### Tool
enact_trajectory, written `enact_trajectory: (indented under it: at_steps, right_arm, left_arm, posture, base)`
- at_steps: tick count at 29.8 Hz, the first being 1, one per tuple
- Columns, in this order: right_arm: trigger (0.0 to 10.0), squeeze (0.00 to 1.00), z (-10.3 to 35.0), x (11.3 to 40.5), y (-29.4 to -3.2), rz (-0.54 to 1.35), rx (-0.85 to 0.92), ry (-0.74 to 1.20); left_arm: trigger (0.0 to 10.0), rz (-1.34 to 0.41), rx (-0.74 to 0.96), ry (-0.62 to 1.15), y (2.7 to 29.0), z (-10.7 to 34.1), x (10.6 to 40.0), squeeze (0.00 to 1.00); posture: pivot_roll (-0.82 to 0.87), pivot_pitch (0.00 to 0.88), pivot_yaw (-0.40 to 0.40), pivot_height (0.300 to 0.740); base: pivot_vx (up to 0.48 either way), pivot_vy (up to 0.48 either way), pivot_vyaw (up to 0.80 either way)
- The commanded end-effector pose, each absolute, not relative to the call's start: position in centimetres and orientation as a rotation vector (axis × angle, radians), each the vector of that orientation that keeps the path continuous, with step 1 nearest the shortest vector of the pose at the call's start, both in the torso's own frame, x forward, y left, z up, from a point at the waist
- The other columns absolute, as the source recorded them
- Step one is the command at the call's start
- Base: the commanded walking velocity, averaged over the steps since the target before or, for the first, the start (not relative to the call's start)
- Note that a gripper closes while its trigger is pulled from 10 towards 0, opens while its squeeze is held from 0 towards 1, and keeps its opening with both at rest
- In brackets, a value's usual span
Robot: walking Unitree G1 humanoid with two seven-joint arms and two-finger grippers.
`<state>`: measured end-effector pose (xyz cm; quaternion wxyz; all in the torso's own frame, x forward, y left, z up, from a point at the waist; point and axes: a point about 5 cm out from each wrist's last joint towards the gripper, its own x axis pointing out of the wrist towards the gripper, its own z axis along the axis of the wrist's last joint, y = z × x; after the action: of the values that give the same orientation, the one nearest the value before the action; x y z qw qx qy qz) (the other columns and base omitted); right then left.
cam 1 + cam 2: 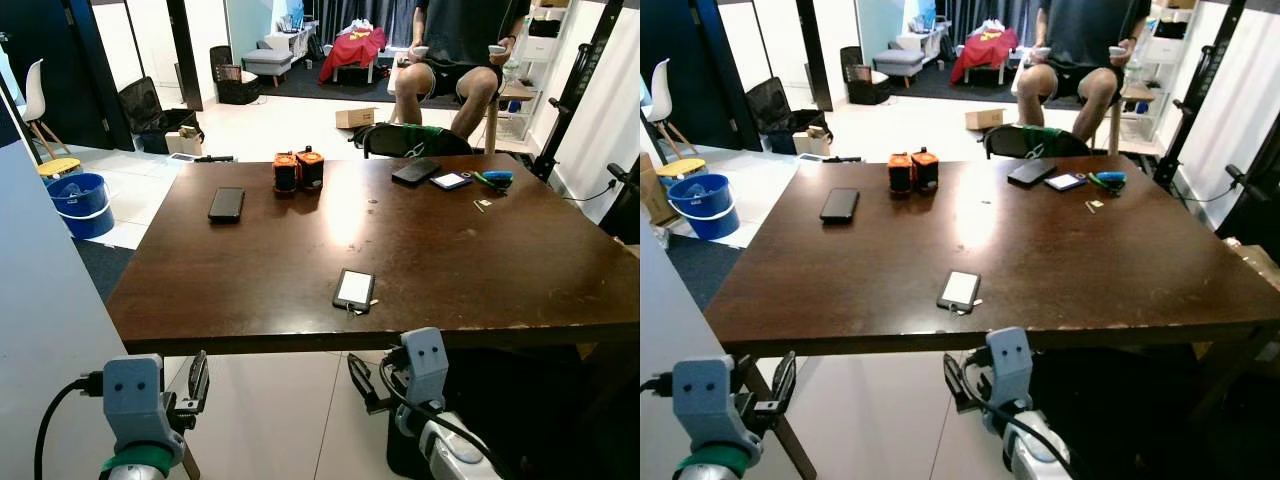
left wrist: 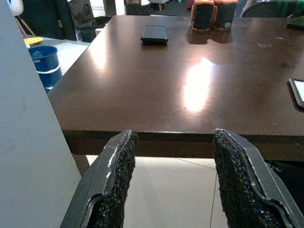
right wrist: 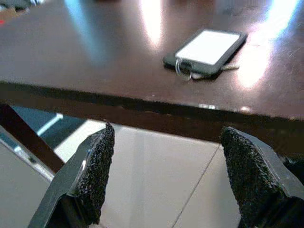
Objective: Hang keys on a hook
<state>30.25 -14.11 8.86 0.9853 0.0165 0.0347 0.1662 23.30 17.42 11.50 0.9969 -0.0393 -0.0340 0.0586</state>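
Keys, a ring tucked under the phone near the table edge, lie just ahead of the right gripper, whose fingers are spread and empty.

At the frame's top edge the seated person is cut off above the chest, and the keys under the phone are mostly hidden, only a ring and the end of a key showing.

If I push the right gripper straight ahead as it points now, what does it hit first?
Probably nothing close by; it should clear the front edge of the table: the open right gripper sits above tabletop level. The phone with the key ring lies beyond it, on top.
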Motion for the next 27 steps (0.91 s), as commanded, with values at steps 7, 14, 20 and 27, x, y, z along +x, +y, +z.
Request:
enact_trajectory:
  at_steps: [7,14,20,27]
  right_arm:
    - [10.0,0.00,12.4,30.6,-14.9,0.254,0.218,-0.153]
    - [10.0,0.00,11.8,31.0,-14.8,0.265,0.175,-0.087]
    - [10.0,0.00,10.6,30.7,-14.4,0.296,0.112,-0.023]
    - [10.0,0.00,12.2,30.8,-14.3,0.272,0.180,-0.114]
  left_arm:
    - [10.0,0.124,-0.085,-0.075,17.7,11.6,23.0,0.00]
    - [10.0,0.124,-0.079,-0.090,17.7,11.9,23.2,0.00]
    - [10.0,0.130,-0.060,-0.072,17.5,11.7,23.3,0.00]
    - [10.0,0.144,-0.035,-0.064,17.6,12.1,23.5,0.00]
  posture:
    - [-0.17,0.000,0.105,0.740]
    - [-0.17,0.000,0.108,0.740]
    - [-0.17,0.007,0.109,0.740]
    - [-0.16,0.011,0.113,0.740]
  base:
    - [0.103,0.000,0.00]
    - [0.000,0.000,0.00]
    - [0.000,0.000,0.00]
    - [0.000,0.000,0.00]
